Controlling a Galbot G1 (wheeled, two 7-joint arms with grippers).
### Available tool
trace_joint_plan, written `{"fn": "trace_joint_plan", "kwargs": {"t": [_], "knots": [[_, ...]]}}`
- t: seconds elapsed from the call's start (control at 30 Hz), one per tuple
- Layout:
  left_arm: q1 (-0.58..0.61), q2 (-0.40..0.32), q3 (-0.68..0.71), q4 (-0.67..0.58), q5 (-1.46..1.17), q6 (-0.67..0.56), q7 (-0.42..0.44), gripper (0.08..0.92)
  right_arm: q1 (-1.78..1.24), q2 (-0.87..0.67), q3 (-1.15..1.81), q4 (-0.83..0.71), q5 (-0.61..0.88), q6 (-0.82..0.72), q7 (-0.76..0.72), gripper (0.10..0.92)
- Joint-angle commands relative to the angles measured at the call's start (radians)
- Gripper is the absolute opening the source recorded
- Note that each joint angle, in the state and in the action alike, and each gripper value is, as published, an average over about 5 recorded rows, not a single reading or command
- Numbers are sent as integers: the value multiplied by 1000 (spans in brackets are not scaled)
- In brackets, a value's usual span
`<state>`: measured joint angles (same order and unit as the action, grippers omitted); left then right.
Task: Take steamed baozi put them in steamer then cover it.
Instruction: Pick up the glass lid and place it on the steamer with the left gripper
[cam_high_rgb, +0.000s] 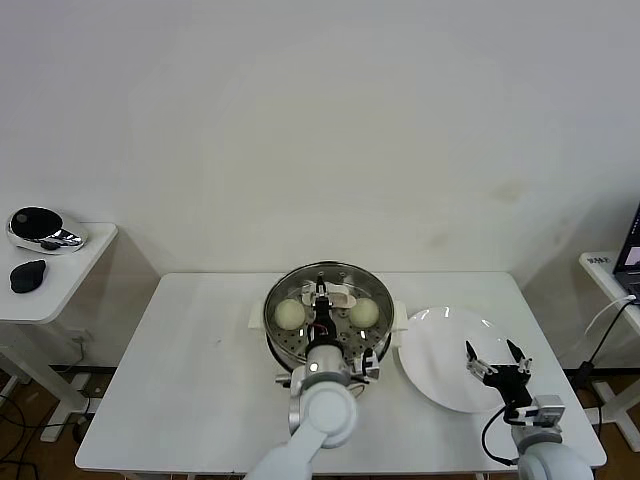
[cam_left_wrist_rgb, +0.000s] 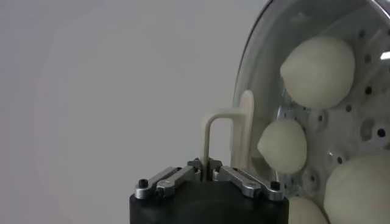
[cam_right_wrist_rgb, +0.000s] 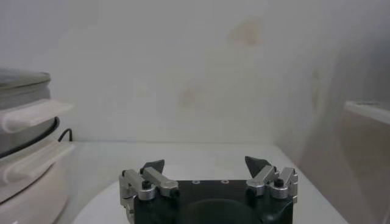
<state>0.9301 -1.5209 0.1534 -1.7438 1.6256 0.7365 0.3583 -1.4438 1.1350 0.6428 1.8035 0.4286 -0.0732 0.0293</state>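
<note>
On the white counter (cam_high_rgb: 200, 350), bare surface lies left of the steamer (cam_high_rgb: 327, 352). The cover (cam_high_rgb: 325, 275) sits on it, its handle pinched by the left end effector (cam_high_rgb: 322, 322). Two steamed baozi (cam_high_rgb: 289, 313) show through the glass; the arm hides the others. Rightward, the right end effector (cam_high_rgb: 492, 356) hovers spread above the white plate (cam_high_rgb: 440, 340), near the counter's edge.

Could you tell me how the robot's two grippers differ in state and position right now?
The left gripper is shut on the round clear glass cover's cream handle above the shiny steel steamer; the right gripper is open and empty over the flat white plate. Both have metal fingers.
</note>
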Motion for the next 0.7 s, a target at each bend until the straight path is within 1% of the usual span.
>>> {"fn": "trace_joint_plan", "kwargs": {"t": [0.03,0.5,0.7], "knots": [[8,-6,3,2,0,44,-6,141,1,1,-1,2,-2,0,0,823],[4,-11,5,29,-38,43,-46,141,-3,-1,5,6,-3,1,0,823],[3,-7,5,19,-74,42,-64,141,-5,-2,7,8,-3,1,0,823]]}}
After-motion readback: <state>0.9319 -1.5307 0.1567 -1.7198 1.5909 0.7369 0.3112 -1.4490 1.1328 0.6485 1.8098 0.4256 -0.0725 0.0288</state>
